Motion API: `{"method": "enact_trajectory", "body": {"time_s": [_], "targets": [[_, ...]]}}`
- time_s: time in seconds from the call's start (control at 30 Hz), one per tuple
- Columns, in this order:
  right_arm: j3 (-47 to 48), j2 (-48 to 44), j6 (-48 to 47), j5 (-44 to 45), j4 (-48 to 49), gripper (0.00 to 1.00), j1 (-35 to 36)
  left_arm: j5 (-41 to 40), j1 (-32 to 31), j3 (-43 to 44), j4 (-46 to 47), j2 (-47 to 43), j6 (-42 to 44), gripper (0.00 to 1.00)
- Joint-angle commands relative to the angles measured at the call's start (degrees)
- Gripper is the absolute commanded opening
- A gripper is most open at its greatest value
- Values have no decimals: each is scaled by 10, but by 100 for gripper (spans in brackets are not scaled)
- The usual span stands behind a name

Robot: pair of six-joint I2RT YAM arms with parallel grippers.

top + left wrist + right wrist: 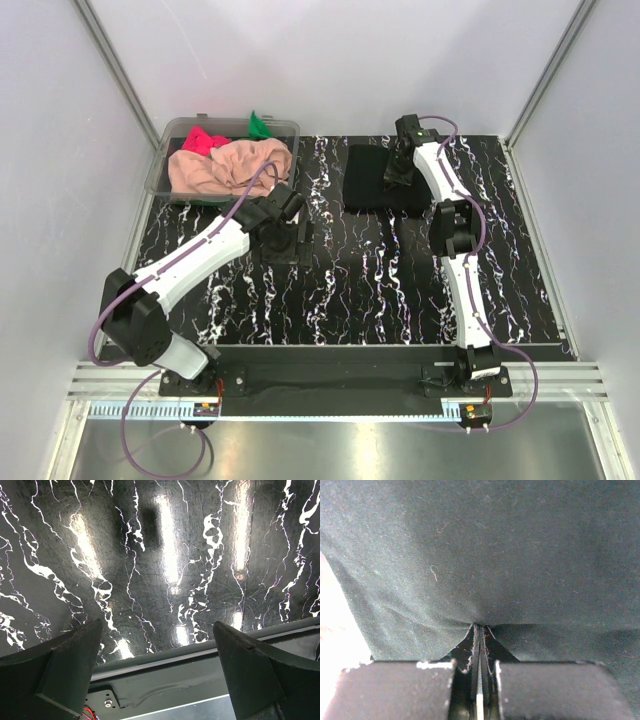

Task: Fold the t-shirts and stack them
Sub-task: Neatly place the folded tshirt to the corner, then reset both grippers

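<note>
Listing the stock at this moment: black t-shirt (365, 180), one, lying as a compact dark rectangle on the far middle of the marbled table (340, 290), its slightly longer side running left to right; right gripper (398, 178) directly upon its right-hand part, jaws clenched together, the cloth (495, 555) puckering into the tips and seemingly nipped between them; left gripper (285, 225) released, jaws spread wide, hanging over bare tabletop (165, 555) with nothing between its fingers (65, 670); clear tub (165, 165) at the far left corner, holding the peach-pink t-shirt (225, 165) heaped on top, the pink-red t-shirt (205, 140) and the green t-shirt (260, 125) showing behind it, all unfolded. Relation that matters: the tub lies beyond and to the left of the left gripper, near it and well apart from the right one; by this reckoning the left arm is the better placed to fetch the next garment, the peach-pink heap being nearest its open jaws.
</note>
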Motion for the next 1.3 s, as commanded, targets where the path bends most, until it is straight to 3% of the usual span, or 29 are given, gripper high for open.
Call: {"method": "enact_trajectory", "body": {"time_s": [0.0,0.27,0.4,0.6,0.77,0.9,1.0,1.07,1.1,1.13,1.17,1.2,1.27], "targets": [[19,31,-11,22,0,0,-20,9,2,0,26,-3,-2,99],[47,44,-22,9,-1,0,-41,14,2,3,29,6,-2,99],[41,27,-30,-36,9,23,-43,16,1,2,33,7,-7,99],[-32,-66,-13,-90,38,38,-41,16,1,0,34,-8,-9,99],[-44,-117,2,-104,31,39,-34,27,2,-12,33,-32,-12,99],[-39,-139,8,-110,2,34,-29,31,1,-23,34,-56,-20,99],[-51,-206,14,-126,-12,30,-9,21,1,-28,31,-79,-22,99],[-100,-297,23,-104,1,30,12,-36,1,-18,11,-103,-27,99],[-131,-333,24,-99,19,32,39,-60,1,-10,-1,-112,-33,99],[-202,-396,46,-107,50,41,49,-107,0,-5,-18,-124,-38,99],[-240,-416,75,-137,57,58,51,-129,1,9,-29,-143,-42,99],[-281,-430,104,-264,61,76,49,-160,1,18,-43,-155,-49,99],[-400,-472,155,-332,63,70,78,-229,1,39,-93,-182,-69,99]]}}
